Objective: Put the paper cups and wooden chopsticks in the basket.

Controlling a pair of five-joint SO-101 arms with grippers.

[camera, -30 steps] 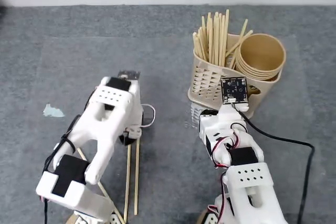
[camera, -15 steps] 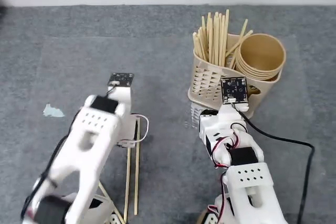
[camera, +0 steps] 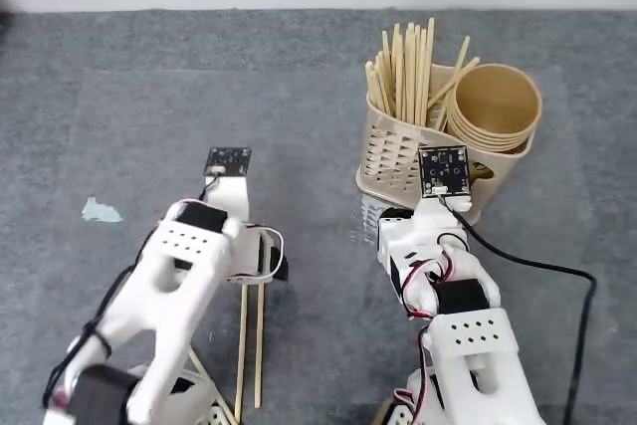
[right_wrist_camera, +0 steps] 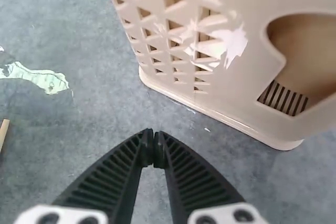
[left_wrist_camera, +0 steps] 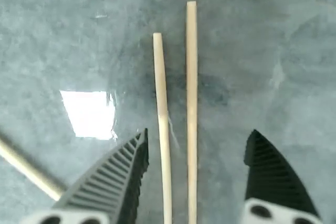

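Shifted, left pincer (left_wrist_camera: 199,132) gapes astride two chopsticks (left_wrist_camera: 191,77), ends cut off; right pincer (right_wrist_camera: 154,140) closed, empty.

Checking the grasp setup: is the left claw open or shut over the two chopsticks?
Open: the left claw has its fingers apart, with both chopsticks lying between them, ungripped.

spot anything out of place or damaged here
Some wooden chopsticks lie flat outside the basket. A pale torn scrap lies well left of them, and the basket's wall has white patches of glare, not damage.
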